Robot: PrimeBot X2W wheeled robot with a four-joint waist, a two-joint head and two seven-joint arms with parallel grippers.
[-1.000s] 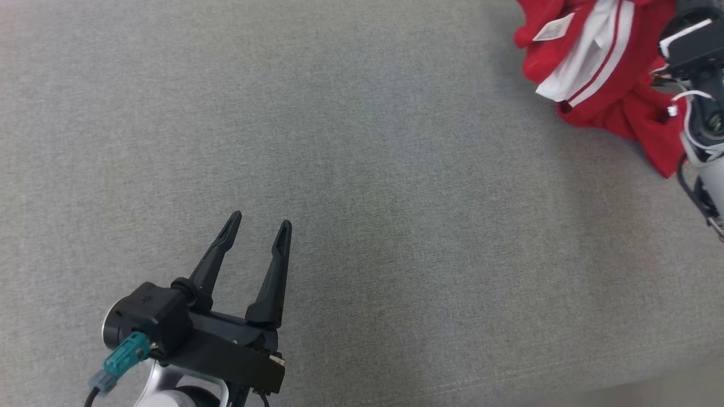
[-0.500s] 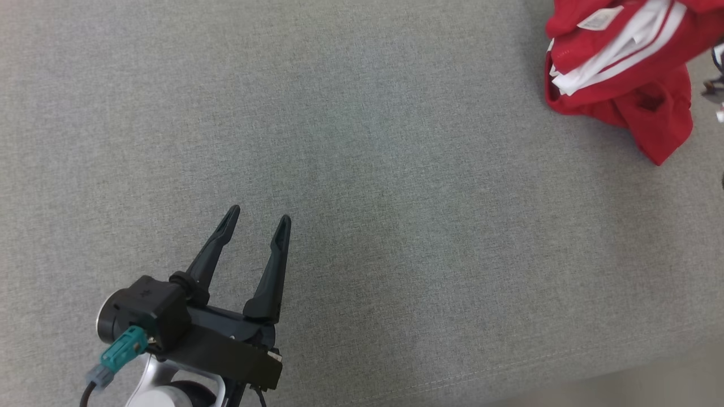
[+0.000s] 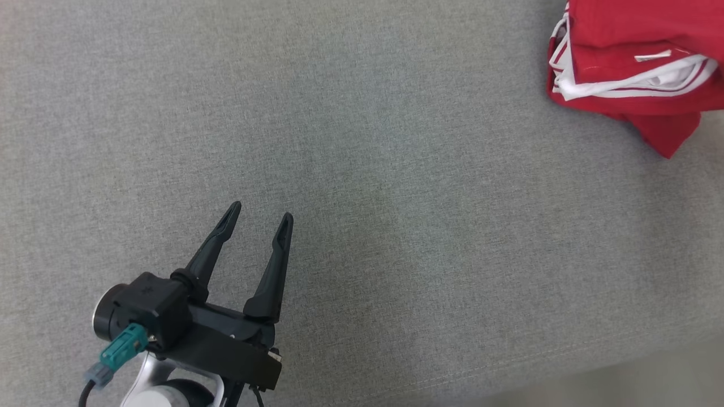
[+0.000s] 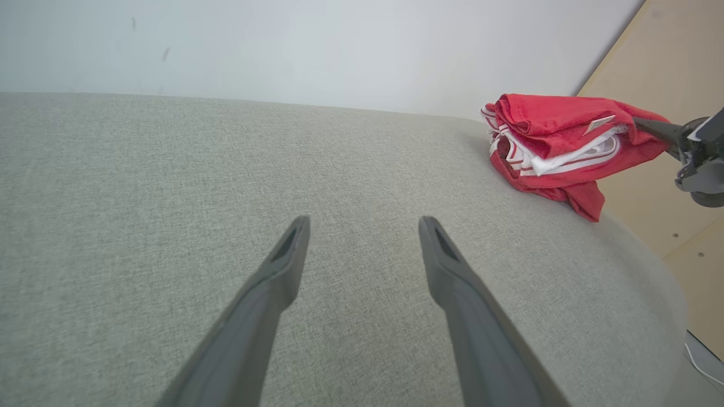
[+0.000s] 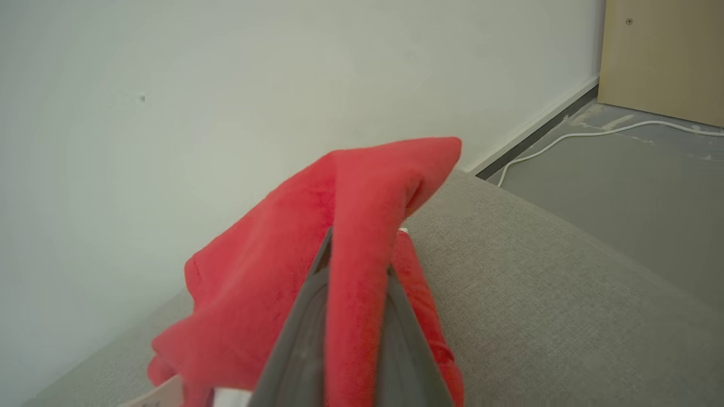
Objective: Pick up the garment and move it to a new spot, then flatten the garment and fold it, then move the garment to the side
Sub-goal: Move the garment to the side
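Pick-and-move step, judged: red garment [image 3: 622, 39] bunched at upper right of head view on the grey cushion [image 3: 396, 169], right gripper [image 5: 359, 271] pinching a fold of it, left gripper [image 3: 261, 212] spread idle at lower left; next needs a release onto the cushion.

The left gripper [image 3: 261, 212] is being held over a grey upholstered surface [image 3: 396, 198], its two dark fingers being held apart. A teal connector [image 3: 121, 350] is being carried at the back left of its black body. A red garment [image 3: 622, 34] with white trim is being seen well apart from it, far ahead of the fingertips and off to their right, lying in stacked folds.
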